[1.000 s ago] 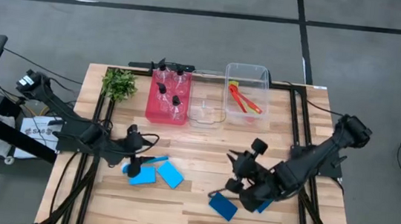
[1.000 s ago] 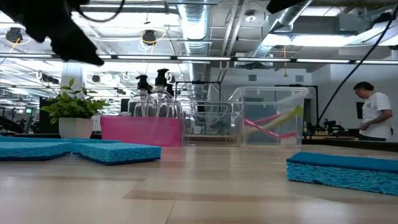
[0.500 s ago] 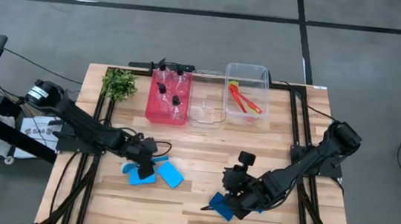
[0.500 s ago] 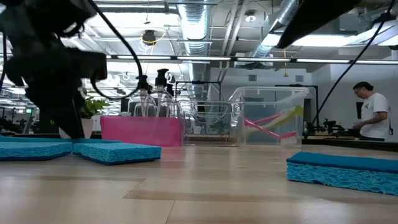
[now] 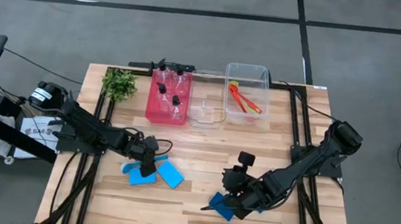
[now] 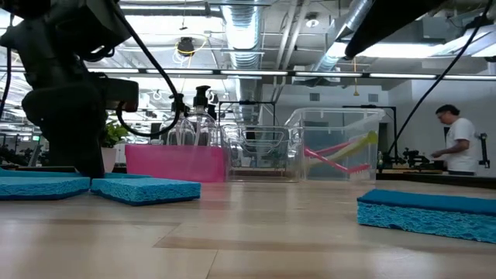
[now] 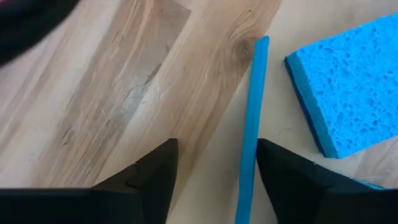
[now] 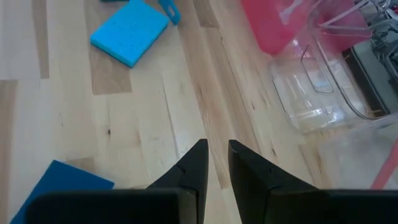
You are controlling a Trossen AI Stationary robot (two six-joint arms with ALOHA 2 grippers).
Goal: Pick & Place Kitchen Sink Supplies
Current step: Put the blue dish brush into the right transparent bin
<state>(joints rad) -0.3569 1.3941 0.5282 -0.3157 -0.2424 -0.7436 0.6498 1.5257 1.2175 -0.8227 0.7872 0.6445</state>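
Observation:
A slim blue brush (image 7: 251, 124) lies flat on the table beside two light-blue sponges (image 5: 141, 175) (image 5: 171, 174). My left gripper (image 7: 216, 152) is low over the table and open. The brush handle lies between its fingers, close to one finger, and no touch shows. In the high view this gripper (image 5: 149, 163) stands over the sponges. A dark-blue sponge (image 5: 220, 206) lies flat near the front. My right gripper (image 5: 227, 197) hangs over the sponge's far right corner. Its fingers (image 8: 217, 152) stand almost together, with nothing between them. The sponge shows beside them (image 8: 56, 180).
At the far edge stand a pink bin (image 5: 154, 111) with clear pump bottles (image 5: 169, 94), a small clear bin (image 5: 206, 111), and a taller clear bin (image 5: 264, 78) holding red and yellow-green brushes (image 5: 244, 100). A leafy plant (image 5: 119, 83) stands far left. A person (image 6: 457, 143) is in the room behind.
My left gripper has gone down and toward the table's right and near edges, and now straddles the blue brush by the light-blue sponges. My right gripper has gone toward the table's left edge, over the dark-blue sponge. The sponges and the brush have stayed put.

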